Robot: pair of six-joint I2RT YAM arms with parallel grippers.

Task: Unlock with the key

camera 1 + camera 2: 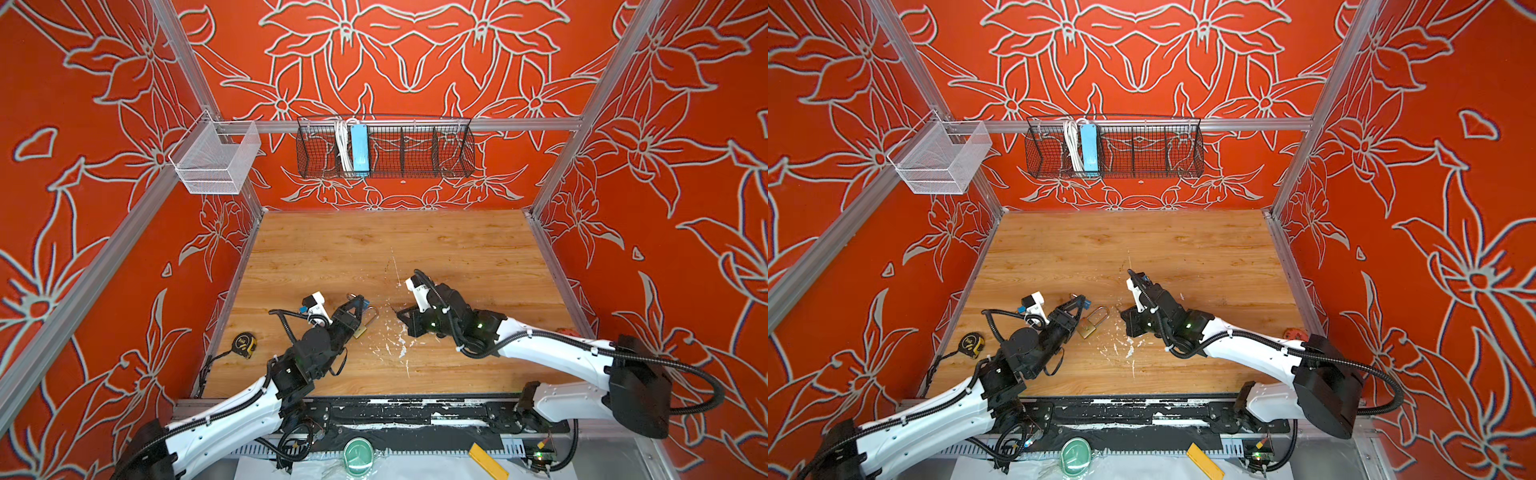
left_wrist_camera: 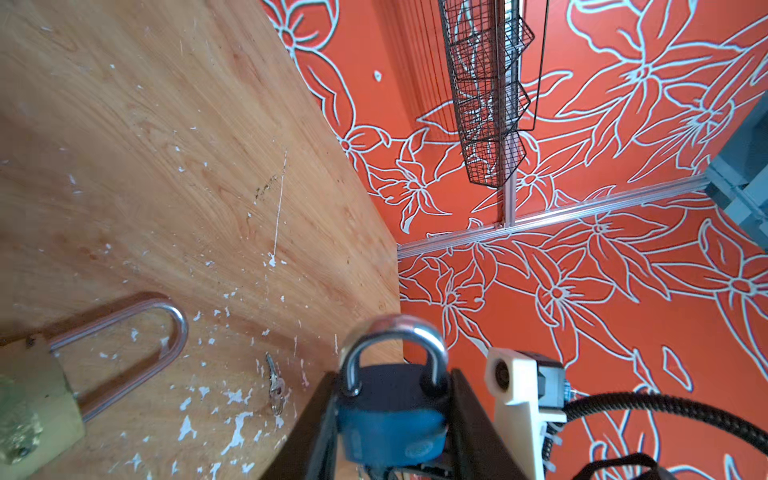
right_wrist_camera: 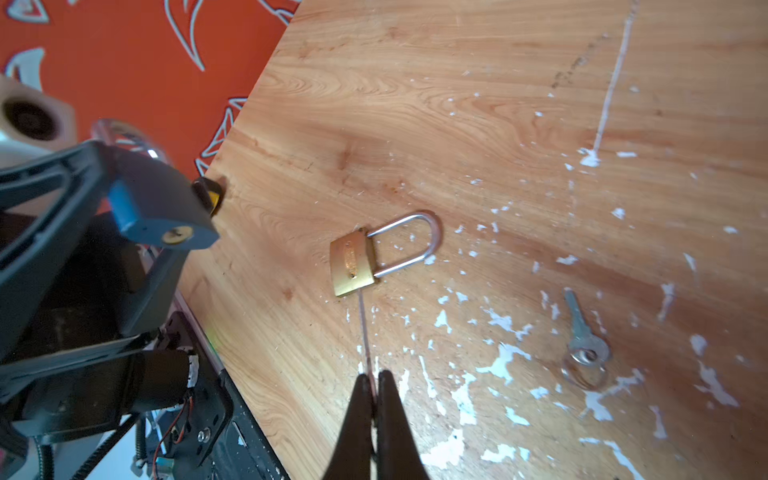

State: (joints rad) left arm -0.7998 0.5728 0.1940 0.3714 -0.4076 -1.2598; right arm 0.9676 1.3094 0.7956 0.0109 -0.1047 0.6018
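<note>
While the wooden table (image 1: 374, 249) lay scuffed with white flecks across its near half, both arms reached in over it from the near edge. The left gripper (image 2: 392, 382) stood partly open, its two fingers clamped on the sides of a blue padlock (image 2: 390, 424) raised off the wood, the steel shackle seated in the body and pointing away from the arm. In the right wrist view the brass keyway on the bottom of this lock faced the camera. The right gripper (image 3: 374, 378) had its jaws pressed together well above the wood. A thin pale sliver ran from its tips toward a brass padlock (image 3: 352, 264), but whether the gripper held it could not be told. That long-shackled lock lay flat between the two grippers, just beside the left one. The small silver key (image 3: 579, 328), on a ring, lay on the bare wood near it, touched by neither gripper.
</note>
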